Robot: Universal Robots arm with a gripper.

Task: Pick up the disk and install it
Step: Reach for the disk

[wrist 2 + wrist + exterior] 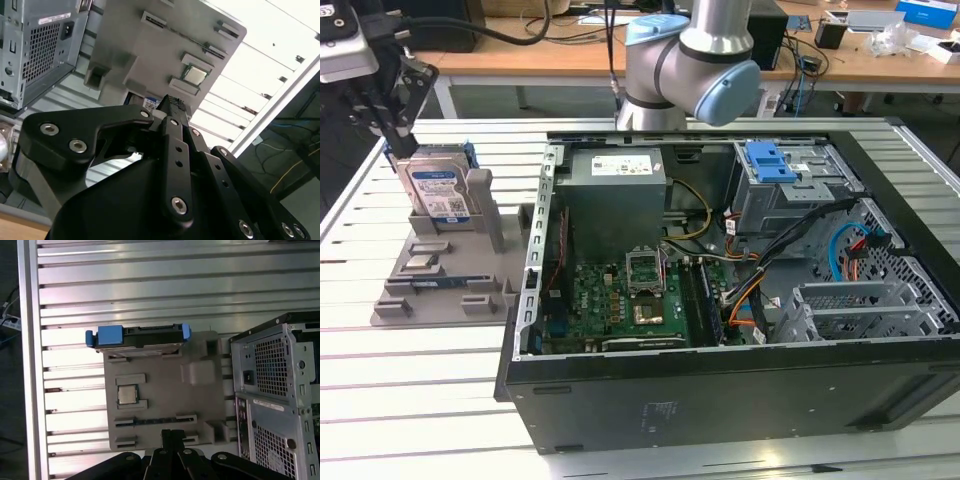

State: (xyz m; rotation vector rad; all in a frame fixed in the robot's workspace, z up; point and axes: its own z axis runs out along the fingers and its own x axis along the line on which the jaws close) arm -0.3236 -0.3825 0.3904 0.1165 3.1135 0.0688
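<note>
At the left my gripper (396, 138) hangs just over the disk's (438, 192) top left corner. In the first wrist view its fingers are drawn together, gripping nothing. The disk stands upright on edge in the grey holder (440, 290) on the slatted table (420, 400) — label facing near. To the right lies the open computer case (720, 300).
</note>
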